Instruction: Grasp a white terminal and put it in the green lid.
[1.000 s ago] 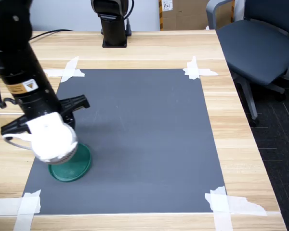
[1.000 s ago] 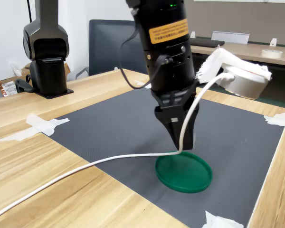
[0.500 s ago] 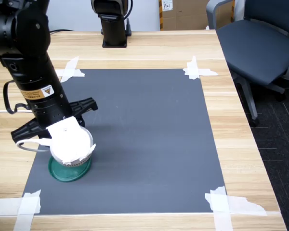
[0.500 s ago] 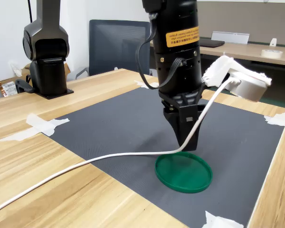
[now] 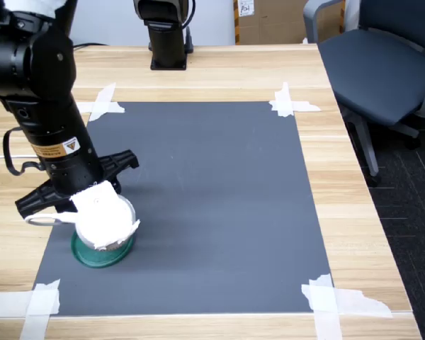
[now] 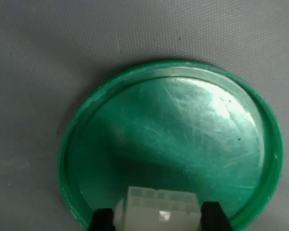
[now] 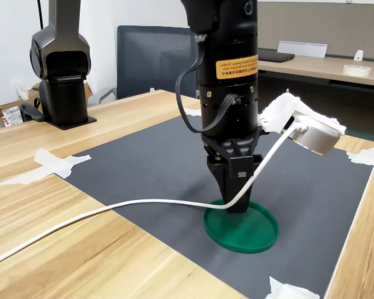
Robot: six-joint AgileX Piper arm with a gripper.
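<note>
The green lid (image 6: 168,144) lies flat on the dark mat, seen close in the wrist view and partly under the arm in both exterior views (image 5: 99,253) (image 7: 249,227). My gripper (image 6: 156,216) (image 7: 237,202) is shut on the white terminal (image 6: 156,208), a small ridged white block held between the two black fingertips (image 6: 102,220). It hangs low over the lid, just inside the rim. In the first exterior view the white wrist camera (image 5: 103,216) hides the fingers and the terminal.
The grey mat (image 5: 212,184) is taped at its corners on a wooden table (image 5: 354,212). A white cable (image 7: 81,218) runs from the wrist camera across the table. Another black arm base (image 5: 166,35) stands at the far edge, an office chair (image 5: 382,64) beside the table.
The arm has come down over the green lid; the fingertips, above the lid a second ago, now sit just over its surface, still holding the terminal.
</note>
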